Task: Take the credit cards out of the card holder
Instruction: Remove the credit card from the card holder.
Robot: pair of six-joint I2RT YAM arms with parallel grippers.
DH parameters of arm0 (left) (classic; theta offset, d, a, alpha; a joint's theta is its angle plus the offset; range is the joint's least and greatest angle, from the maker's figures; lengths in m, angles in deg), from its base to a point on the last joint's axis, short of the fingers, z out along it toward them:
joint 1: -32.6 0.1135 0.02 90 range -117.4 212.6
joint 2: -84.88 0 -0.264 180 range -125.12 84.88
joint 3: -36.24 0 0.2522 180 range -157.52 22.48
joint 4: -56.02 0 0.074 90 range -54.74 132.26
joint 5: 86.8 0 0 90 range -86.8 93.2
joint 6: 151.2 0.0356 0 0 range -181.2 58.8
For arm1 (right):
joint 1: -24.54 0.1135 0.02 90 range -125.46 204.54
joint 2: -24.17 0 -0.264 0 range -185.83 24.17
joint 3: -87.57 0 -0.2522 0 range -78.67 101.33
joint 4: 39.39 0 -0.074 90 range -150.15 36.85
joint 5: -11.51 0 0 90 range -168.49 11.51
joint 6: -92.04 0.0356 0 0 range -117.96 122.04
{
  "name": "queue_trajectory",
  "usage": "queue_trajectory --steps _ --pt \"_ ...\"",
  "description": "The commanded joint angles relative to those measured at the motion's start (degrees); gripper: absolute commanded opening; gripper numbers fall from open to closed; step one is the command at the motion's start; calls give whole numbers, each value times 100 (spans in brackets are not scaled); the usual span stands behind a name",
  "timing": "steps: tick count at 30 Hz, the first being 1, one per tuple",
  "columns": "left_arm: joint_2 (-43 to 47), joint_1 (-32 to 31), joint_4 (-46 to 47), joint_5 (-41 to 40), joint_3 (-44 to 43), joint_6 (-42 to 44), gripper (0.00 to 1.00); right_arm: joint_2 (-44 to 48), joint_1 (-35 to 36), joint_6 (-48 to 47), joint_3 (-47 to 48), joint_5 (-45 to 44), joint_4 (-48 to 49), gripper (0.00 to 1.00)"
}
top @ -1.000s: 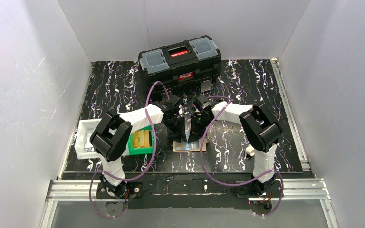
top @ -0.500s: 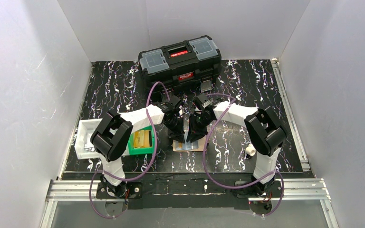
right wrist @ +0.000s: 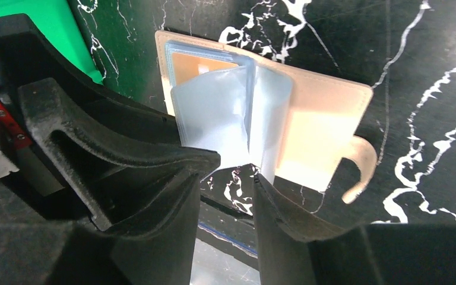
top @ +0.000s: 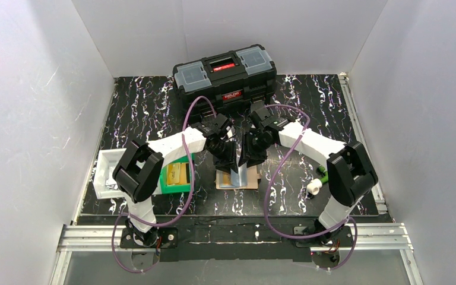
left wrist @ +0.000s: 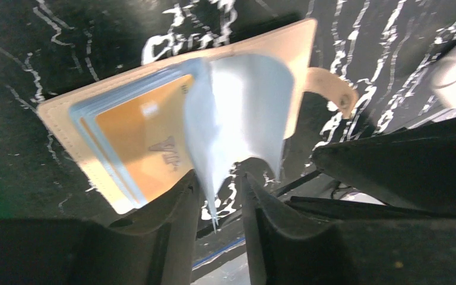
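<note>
Left wrist view: the left gripper (left wrist: 219, 181) has its two fingers parted by only a narrow gap. The lower corner of a light blue, half see-through leaf (left wrist: 243, 113) comes down into this gap. It lies against one finger, but I cannot tell if it is really held, nor if it is a card or an empty sleeve. Just ahead of the fingertips the card holder (left wrist: 300, 43) lies open and flat on the black marbled table (left wrist: 65, 47), and the leaf rises from its middle fold. On the half of the holder to one side of the fingers an orange card (left wrist: 136, 142) sits flat, with pale blue edges around it. Right wrist view: the right gripper (right wrist: 233, 171) also has its fingers a little apart, with the table visible between them. Two light blue leaves stand just ahead of its tips, one near each finger, and whether they touch is not clear. From the top external camera both grippers point down over the holder, tip close to tip, and a black toolbox (top: 225, 74) stands beyond them.
</note>
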State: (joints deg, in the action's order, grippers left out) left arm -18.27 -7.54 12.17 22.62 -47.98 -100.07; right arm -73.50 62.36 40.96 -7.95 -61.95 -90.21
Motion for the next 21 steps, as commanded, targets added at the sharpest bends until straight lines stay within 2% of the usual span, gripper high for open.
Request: queue_trajectory --steps 1,7,21 --pt "-23 -145 -138 179 -396 73 34 461 -161 -100 -26 -237 -222 45" --pt "-371 -348 -138 241 -749 -7 47 839 -337 -122 -245 -427 -347 45" --pt "-1241 -473 232 613 -1250 -371 56 1672 -582 19 -1127 -626 -313 46"
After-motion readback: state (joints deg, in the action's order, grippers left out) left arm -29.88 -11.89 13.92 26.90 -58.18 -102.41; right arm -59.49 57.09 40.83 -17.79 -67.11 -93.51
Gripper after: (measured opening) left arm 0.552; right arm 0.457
